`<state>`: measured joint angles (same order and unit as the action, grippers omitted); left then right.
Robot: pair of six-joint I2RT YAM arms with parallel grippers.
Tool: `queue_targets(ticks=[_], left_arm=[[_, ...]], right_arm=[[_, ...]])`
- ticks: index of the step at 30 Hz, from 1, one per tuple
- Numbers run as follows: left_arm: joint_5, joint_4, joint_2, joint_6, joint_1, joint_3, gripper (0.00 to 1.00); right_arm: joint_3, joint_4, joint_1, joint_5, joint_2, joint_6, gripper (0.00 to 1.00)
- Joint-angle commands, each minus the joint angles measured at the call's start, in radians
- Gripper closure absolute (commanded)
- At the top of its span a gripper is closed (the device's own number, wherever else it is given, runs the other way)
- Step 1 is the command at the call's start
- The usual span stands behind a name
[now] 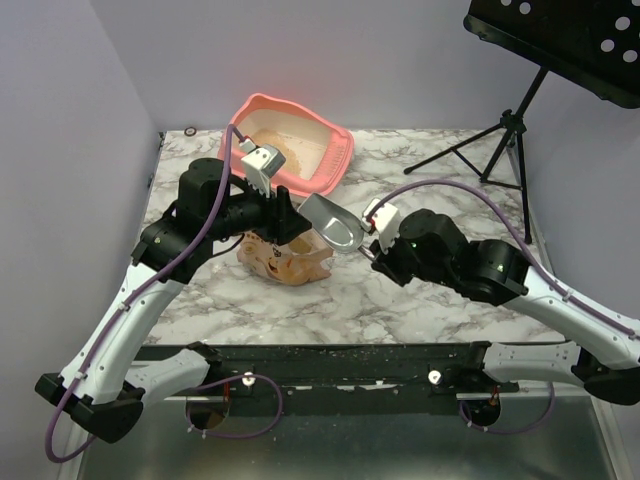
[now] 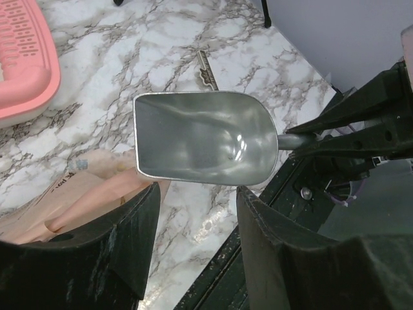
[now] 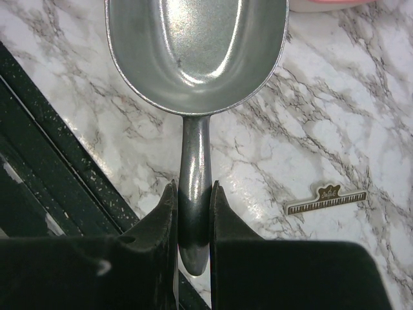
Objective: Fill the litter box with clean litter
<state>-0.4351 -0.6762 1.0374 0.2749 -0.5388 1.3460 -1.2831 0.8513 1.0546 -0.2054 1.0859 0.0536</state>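
Observation:
The salmon-pink litter box (image 1: pixel 335 165) stands at the back of the marble table, with pale beige clean litter (image 1: pixel 283 150) lying inside it. Its rim also shows in the left wrist view as the litter box (image 2: pixel 26 64). My right gripper (image 3: pixel 193 194) is shut on the handle of a metal scoop (image 3: pixel 193 51), whose bowl is empty. The scoop (image 1: pixel 335 225) hovers mid-table, between the arms. My left gripper (image 2: pixel 197 194) is open with nothing between its fingers, just beside the scoop (image 2: pixel 200 139) and above a crumpled bag (image 2: pixel 71 200).
The crumpled pinkish-tan bag (image 1: pixel 285 262) lies on the table below my left arm. A small ruler-like tag (image 3: pixel 328 199) sits on the marble. A black stand (image 1: pixel 510 130) rises at the back right. A black rail (image 1: pixel 350 365) runs along the near edge.

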Motion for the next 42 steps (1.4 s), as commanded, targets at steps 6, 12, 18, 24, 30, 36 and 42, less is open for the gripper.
queue_targets(ticks=[6, 12, 18, 24, 30, 36, 42], left_arm=[[0.025, -0.002, 0.012, 0.012, -0.004, 0.038, 0.41], [0.050, -0.014, 0.019, 0.003, -0.004, 0.038, 0.40], [0.041, -0.010, 0.015, 0.004, -0.003, 0.038, 0.40], [-0.056, 0.006, 0.015, 0.021, -0.003, 0.035, 0.48], [-0.117, -0.002, 0.024, 0.017, -0.003, 0.022, 0.67], [-0.148, 0.021, 0.016, 0.018, -0.003, -0.001, 0.80], [-0.171, 0.056, 0.006, 0.000, -0.003, -0.022, 1.00]], right_arm=[[-0.084, 0.080, 0.102, -0.089, -0.047, -0.027, 0.99], [-0.101, 0.107, 0.165, -0.123, -0.060, -0.047, 0.99], [-0.108, 0.103, 0.199, -0.141, -0.050, -0.041, 0.99], [-0.117, 0.049, 0.205, -0.155, -0.031, -0.014, 0.99], [-0.134, 0.035, 0.214, -0.146, -0.008, -0.001, 0.99], [-0.113, 0.025, 0.222, -0.112, -0.014, 0.017, 0.99], [-0.056, 0.023, 0.231, -0.043, -0.032, 0.046, 0.99]])
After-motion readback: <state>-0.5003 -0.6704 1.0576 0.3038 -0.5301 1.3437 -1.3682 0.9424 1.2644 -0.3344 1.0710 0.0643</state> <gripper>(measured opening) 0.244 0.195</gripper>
